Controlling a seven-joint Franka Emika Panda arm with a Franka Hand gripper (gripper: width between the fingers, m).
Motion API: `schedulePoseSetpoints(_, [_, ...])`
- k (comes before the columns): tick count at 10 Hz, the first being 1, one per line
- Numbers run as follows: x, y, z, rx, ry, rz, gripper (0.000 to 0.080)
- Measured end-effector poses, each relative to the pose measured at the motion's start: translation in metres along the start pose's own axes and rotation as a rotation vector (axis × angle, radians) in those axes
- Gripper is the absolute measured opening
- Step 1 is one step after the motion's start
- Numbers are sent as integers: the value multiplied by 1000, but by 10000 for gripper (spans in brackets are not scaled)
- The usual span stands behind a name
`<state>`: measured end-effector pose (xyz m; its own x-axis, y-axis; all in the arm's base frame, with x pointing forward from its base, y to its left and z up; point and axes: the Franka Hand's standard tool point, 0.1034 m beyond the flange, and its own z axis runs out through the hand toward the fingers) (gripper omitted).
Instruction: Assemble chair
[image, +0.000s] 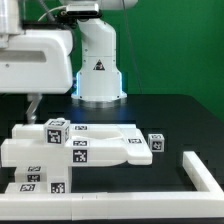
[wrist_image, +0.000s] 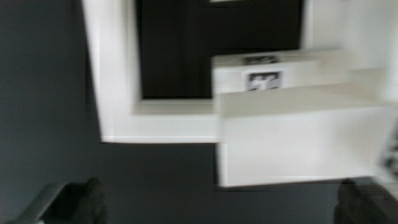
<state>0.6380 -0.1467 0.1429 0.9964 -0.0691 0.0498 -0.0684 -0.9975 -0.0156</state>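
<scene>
So, the tool (image: 35, 108) is wide open and empty above the chair pieces (image: 80, 150); looks like pick-up stage, next lower onto one.

One robot arm (image: 97, 62), one black counter (image: 170, 115). One small tagged cube (image: 155, 146) sits alone at the right; the chair pieces (image: 100, 148) bunched to its left overlap too much to count surely. One untagged white rail (image: 205, 173). The wrist view shows three tags (wrist_image: 267, 83).
</scene>
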Motion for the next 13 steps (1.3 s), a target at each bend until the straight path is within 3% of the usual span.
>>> schedulePoseSetpoints(1, [4, -14, -8, 12, -2, 46, 649])
schedulePoseSetpoints(3, [6, -60, -13, 35, -2, 131, 649])
schedulePoseSetpoints(4, [8, -79, -6, 32, 4, 144, 649])
schedulePoseSetpoints(5, [10, -86, 2, 24, 15, 137, 649])
schedulePoseSetpoints(6, [11, -84, 14, 9, 29, 132, 649])
schedulePoseSetpoints(7, [19, -77, 14, -6, 69, 136, 649])
schedulePoseSetpoints(12, [20, -65, 7, -7, 80, 151, 649])
schedulePoseSetpoints(13, [14, -59, 8, -1, 48, 141, 649])
